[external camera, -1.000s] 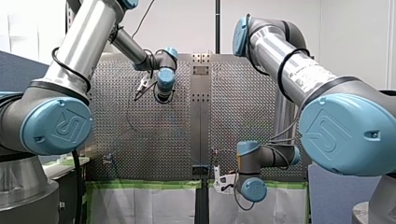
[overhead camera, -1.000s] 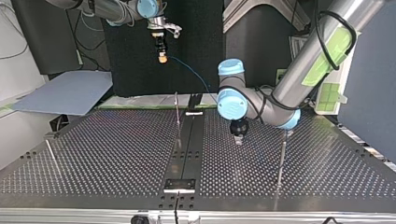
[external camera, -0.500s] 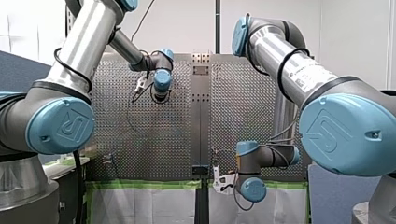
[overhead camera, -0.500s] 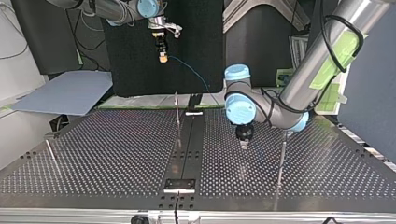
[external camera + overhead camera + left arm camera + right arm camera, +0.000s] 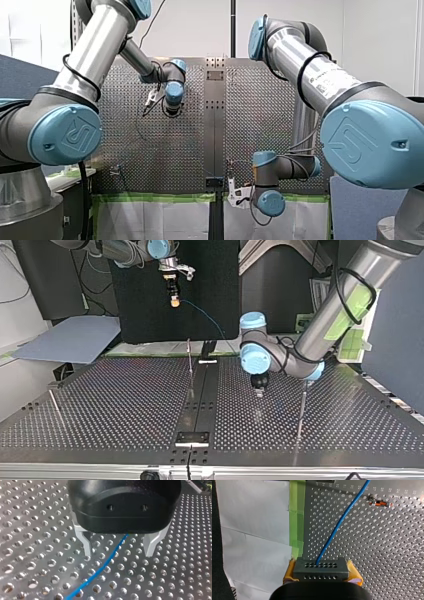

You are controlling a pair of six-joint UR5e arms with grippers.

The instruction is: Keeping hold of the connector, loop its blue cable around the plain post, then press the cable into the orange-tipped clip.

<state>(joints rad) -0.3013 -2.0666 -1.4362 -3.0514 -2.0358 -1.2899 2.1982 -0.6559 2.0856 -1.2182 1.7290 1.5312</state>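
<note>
Got the connector (image 5: 320, 571) clamped square between the yellow pads (image 5: 290, 571) of my right gripper (image 5: 320, 563), held high off the table (image 5: 125, 405) near its far edge in the top view. Can follow the blue cable (image 5: 337, 527) from there down toward the board, passing near the orange-tipped clip (image 5: 380, 503) but apart from it in the right wrist view. Over at my left gripper (image 5: 118, 552): spread wide, metal fingers (image 5: 86, 545) straddling the cable low over the holes, gripping nothing.

Not looped or clipped yet, by the look of it. Worried about a few things from here:

- Could shove the cable sideways instead of catching it by closing off-centre (thin and springy, judging by how it lies).
- Could yank the connector and twist it in the pads by dragging toward a post (image 5: 301, 407) with too little slack.
- Could scrape the fingers on the perforations by dropping any lower.

Can't tell which post counts as the plain one from these views, so could easily head for the wrong one.
</note>
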